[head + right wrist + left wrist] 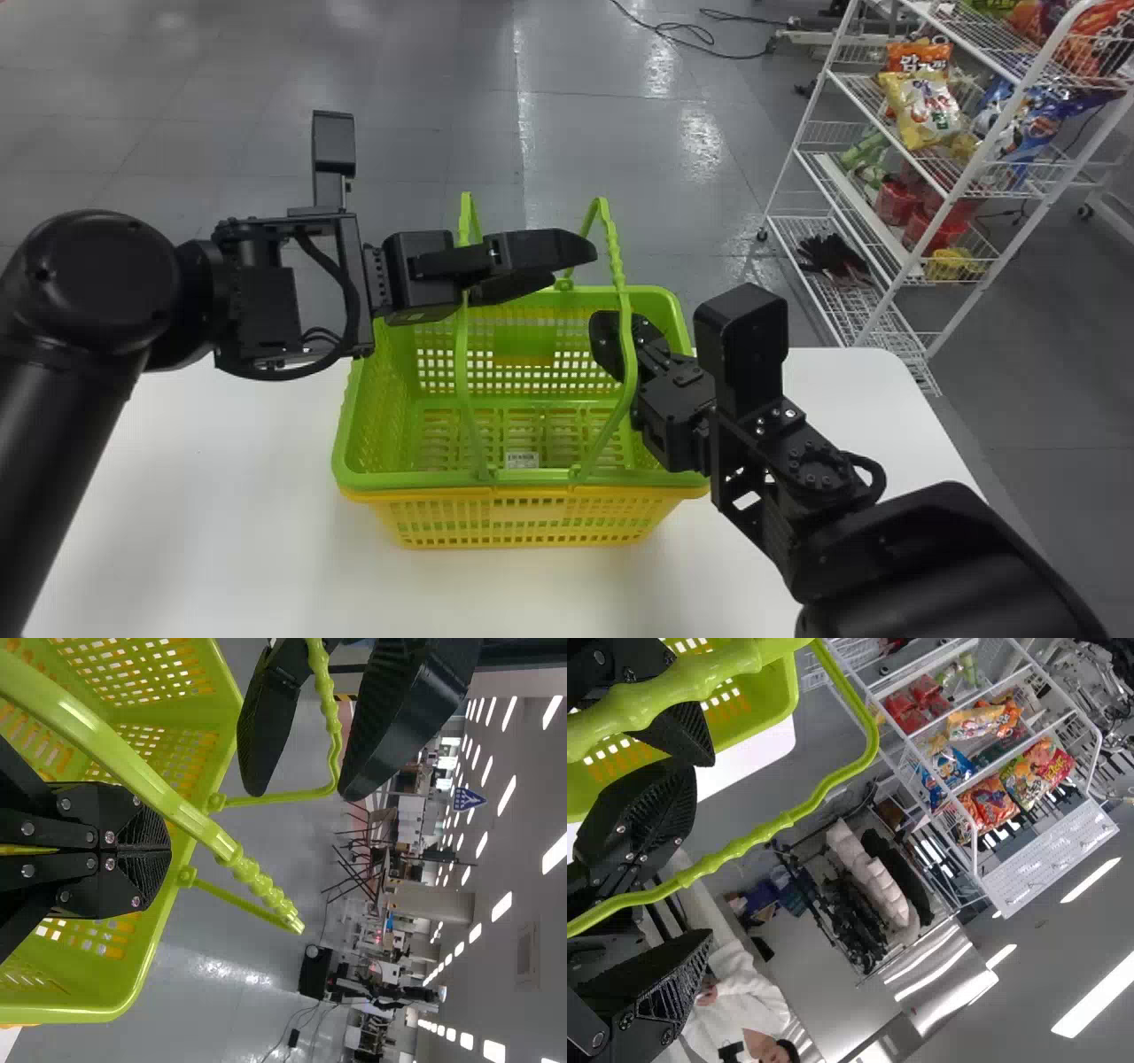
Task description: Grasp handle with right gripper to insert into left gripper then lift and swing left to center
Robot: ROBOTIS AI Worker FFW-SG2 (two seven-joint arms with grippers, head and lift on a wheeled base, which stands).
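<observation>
The left fingers (542,249) stand wide apart around one basket handle (462,354); the right fingers (606,341) are pressed together, empty, near the other handle (627,359).

Room over worktop (850,390)'s far right corner; upright handles (462,354), left gripper (571,266), right gripper (609,341) crowd basket (381,481)'s top
</observation>
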